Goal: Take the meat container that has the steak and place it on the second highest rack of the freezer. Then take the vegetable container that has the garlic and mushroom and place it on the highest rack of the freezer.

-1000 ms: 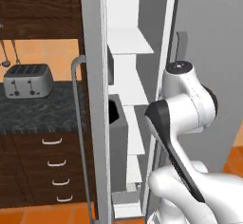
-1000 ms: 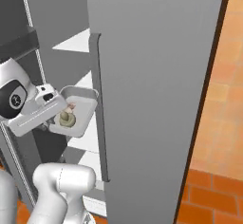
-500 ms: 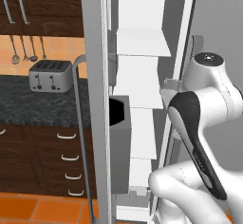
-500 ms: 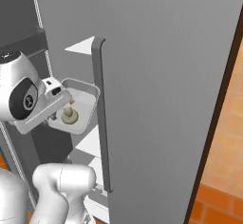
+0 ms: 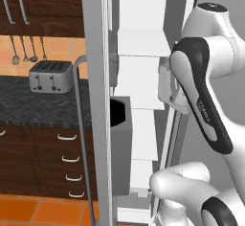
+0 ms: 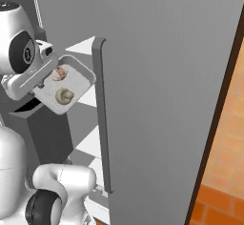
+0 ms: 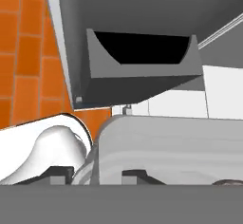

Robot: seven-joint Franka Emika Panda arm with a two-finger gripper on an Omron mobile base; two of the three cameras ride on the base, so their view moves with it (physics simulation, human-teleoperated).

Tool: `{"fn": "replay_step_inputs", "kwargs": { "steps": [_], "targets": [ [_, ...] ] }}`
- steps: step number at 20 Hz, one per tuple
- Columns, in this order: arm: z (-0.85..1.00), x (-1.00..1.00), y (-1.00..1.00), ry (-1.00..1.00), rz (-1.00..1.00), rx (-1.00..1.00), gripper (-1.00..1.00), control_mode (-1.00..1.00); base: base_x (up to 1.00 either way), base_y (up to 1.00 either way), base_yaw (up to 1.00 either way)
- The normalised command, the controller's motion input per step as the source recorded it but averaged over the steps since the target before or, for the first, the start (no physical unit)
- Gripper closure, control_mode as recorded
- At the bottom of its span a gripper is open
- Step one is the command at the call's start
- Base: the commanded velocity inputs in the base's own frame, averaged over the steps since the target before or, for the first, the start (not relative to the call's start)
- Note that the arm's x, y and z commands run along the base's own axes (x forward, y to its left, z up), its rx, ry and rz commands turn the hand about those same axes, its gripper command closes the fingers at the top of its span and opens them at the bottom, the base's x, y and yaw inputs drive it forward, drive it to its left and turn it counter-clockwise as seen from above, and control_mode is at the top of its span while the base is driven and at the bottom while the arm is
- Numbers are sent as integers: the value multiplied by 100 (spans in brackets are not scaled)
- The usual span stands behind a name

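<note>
The fingers (image 6: 44, 82) are gripping the rim of the vegetable container (image 6: 75, 87), though how tightly is unclear. The garlic (image 6: 59, 73) and mushroom (image 6: 64, 96) are lying inside it, beside the freezer (image 6: 157, 76) shelves.

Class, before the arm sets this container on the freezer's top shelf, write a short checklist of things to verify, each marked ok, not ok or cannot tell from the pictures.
1. Freezer door open, shelves reachable: ok.
2. Container holds both garlic and mushroom: ok.
3. Container at the hand, rim against its fingers: ok; firm grip: cannot tell.
4. Container level: not ok, it looks tilted in the right base view.
5. Top shelf free of items: ok on the part visible.
6. Container already resting on a shelf: cannot tell.
</note>
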Motion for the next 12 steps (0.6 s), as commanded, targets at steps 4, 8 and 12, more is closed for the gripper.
{"fn": "replay_step_inputs", "kwargs": {
  "steps": [4,8,12],
  "targets": [
    [28,5,23,-40,32,-8,100,-100,0,0,0],
    [7,94,-1,-29,37,0,100,-100,0,0,0],
    [15,98,-20,-31,23,-5,100,-100,0,0,0]
  ]
}}
